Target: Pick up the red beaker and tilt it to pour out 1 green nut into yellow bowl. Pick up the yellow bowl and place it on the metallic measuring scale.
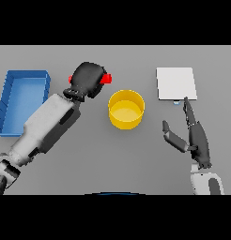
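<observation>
The red beaker [106,78] sits mid-table toward the far edge, left of the yellow bowl [126,109], with the left hand [88,79] curled round it. Judging by this, tilt slowly over the bowl's rim so only 1 green nut drops. The right hand [195,136] rests with straight fingers, holding nothing, near the metallic measuring scale [176,83]

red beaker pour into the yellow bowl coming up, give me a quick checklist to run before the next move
1. Left hand curled round red beaker: ok.
2. Beaker beside yellow bowl, not over it: not ok.
3. Green nut inside beaker: cannot tell, hand hides it.
4. Bowl upright, with no nut in it yet: ok.
5. Metallic scale top bare: ok.
6. Right hand open, apart from bowl: ok.
</observation>
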